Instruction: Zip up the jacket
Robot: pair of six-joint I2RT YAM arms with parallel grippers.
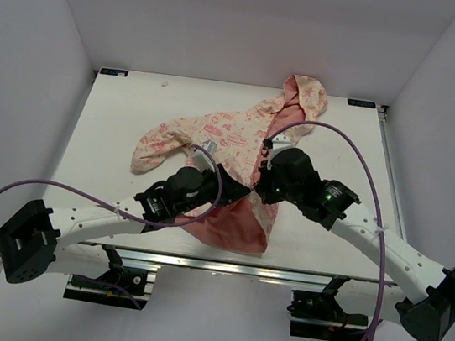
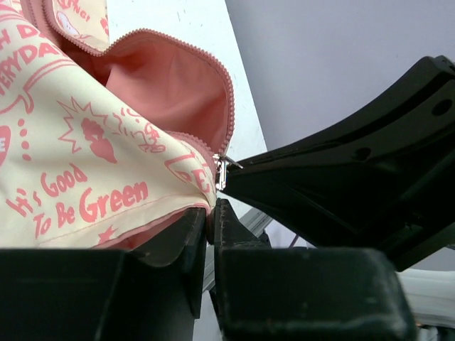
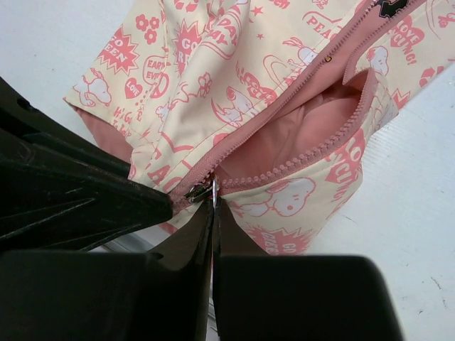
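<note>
The jacket (image 1: 216,131), cream with pink print, lies across the back middle of the table, hood (image 1: 306,97) at the far right, salmon lining (image 1: 233,222) spilling toward the near edge. Both grippers meet at its lower hem. My left gripper (image 1: 237,191) is shut on the hem fabric (image 2: 192,206) just below the silver zipper slider (image 2: 220,170). My right gripper (image 1: 261,188) is shut on the slider's thin metal pull tab (image 3: 214,193), fingers pressed flat together. Above the slider (image 3: 197,190) the two pink zipper rows (image 3: 313,145) stand apart, showing the lining (image 3: 306,121).
The white table (image 1: 112,146) has white walls on three sides. A purple cable (image 1: 357,155) loops over the right arm and another (image 1: 3,198) trails from the left arm. The metal front rail (image 1: 222,267) runs along the near edge.
</note>
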